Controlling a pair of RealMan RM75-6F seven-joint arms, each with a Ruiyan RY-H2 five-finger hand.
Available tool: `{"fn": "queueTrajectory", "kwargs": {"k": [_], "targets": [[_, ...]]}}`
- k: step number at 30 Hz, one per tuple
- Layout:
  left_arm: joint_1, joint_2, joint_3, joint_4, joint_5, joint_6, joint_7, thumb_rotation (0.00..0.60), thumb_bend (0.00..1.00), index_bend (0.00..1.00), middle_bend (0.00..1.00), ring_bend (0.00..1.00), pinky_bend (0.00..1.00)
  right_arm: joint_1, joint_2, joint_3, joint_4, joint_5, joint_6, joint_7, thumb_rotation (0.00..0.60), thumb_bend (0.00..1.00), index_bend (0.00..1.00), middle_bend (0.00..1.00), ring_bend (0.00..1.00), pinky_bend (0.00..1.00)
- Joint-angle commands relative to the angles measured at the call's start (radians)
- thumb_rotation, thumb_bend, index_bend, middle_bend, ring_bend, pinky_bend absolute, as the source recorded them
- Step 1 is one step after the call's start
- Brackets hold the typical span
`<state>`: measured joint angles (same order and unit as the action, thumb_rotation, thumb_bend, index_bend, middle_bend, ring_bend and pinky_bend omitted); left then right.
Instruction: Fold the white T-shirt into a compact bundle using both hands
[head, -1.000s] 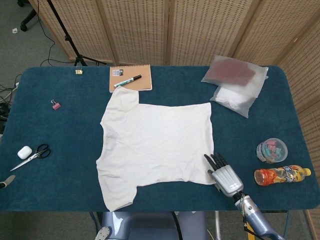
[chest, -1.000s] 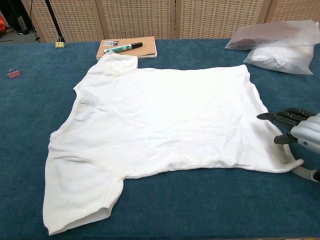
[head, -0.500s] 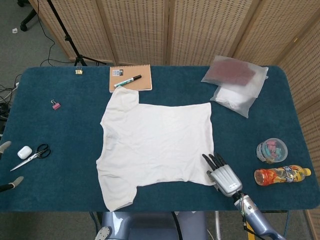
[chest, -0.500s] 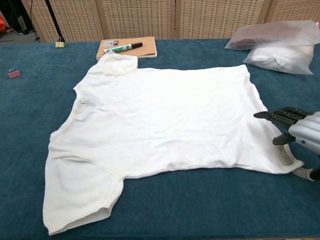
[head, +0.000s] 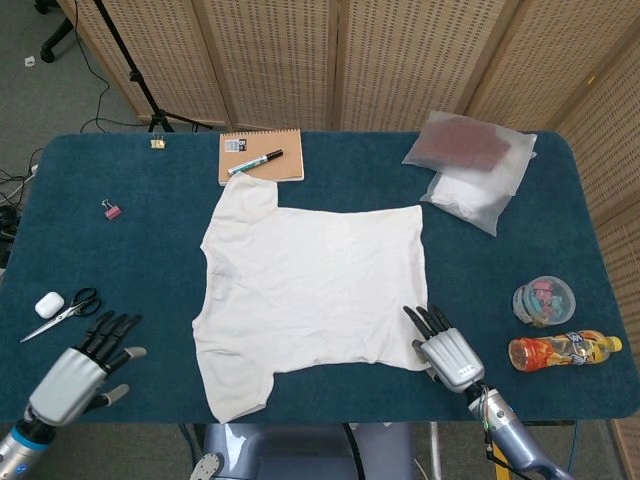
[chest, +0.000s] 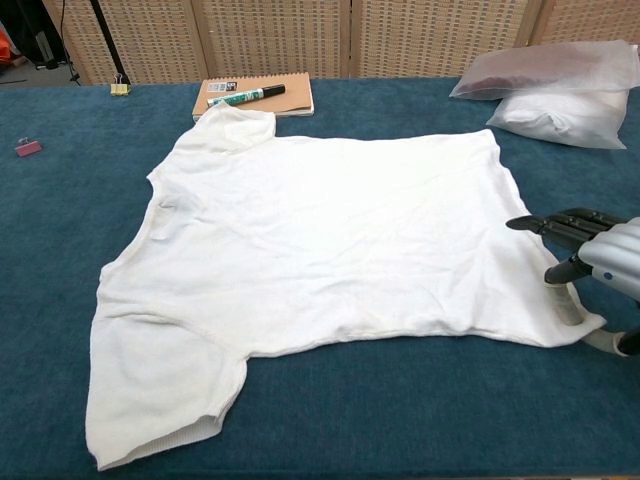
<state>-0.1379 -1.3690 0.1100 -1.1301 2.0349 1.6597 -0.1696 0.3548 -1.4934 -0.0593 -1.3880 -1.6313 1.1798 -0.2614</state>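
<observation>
Head view shows the white T-shirt (head: 312, 295) lying flat and unfolded in the middle of the blue table (head: 130, 260), with its collar side toward 9 o'clock and its hem toward 3 o'clock. One sleeve points to 12 o'clock and touches the brown notebook (head: 262, 157), on which a marker (head: 255, 162) lies. The other sleeve points to 6 o'clock, near the front edge of the table.

The right hand (head: 445, 345) is at about 5 o'clock from the shirt, at the lower hem corner. Its dark fingers (head: 425, 322) are stretched out and lie on or just over the cloth edge. In the chest view the same right hand (chest: 590, 265) has the fingers half closed at the hem corner; it holds that corner between its finger pads.

The left hand (head: 82, 370) is at about 8 o'clock from the shirt, well apart from it, over the front left part of the table. Its fingers are spread and it holds nothing. It shows only in the head view.

Just beside this hand, toward 10 o'clock, are scissors (head: 62, 312) and a small white case (head: 48, 304). A pink clip (head: 111, 209) lies further at 11 o'clock. At 1 o'clock from the shirt two plastic bags (head: 470, 165) are stacked. At 3 to 4 o'clock stand a round container of clips (head: 544, 299) and an orange bottle (head: 560, 350) lying on its side.
</observation>
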Motion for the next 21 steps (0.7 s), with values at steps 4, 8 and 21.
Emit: {"fn": "queueTrajectory", "kwargs": {"k": [4, 8, 21], "targets": [[-0.032, -0.1, 0.052, 0.043, 0.053, -0.003, 0.035, 0.6, 0.0, 0.4, 0.0, 0.0, 0.0, 0.002, 0.001, -0.001, 0.0, 0.003, -0.003, 0.002, 0.6, 0.47, 0.63, 0.0, 0.0, 0.0], [-0.033, -0.141, 0.063, 0.072, 0.047, -0.004, 0.035, 0.6, 0.01, 0.4, 0.0, 0.0, 0.0, 0.003, 0.001, 0.0, 0.0, 0.005, -0.004, 0.001, 0.6, 0.47, 0.63, 0.0, 0.0, 0.0], [-0.047, -0.265, 0.119, 0.121, -0.011, -0.079, -0.085, 0.6, 0.02, 0.41, 0.0, 0.0, 0.0, 0.005, -0.002, -0.001, 0.002, 0.011, -0.006, -0.005, 0.6, 0.47, 0.63, 0.0, 0.0, 0.0]]}}
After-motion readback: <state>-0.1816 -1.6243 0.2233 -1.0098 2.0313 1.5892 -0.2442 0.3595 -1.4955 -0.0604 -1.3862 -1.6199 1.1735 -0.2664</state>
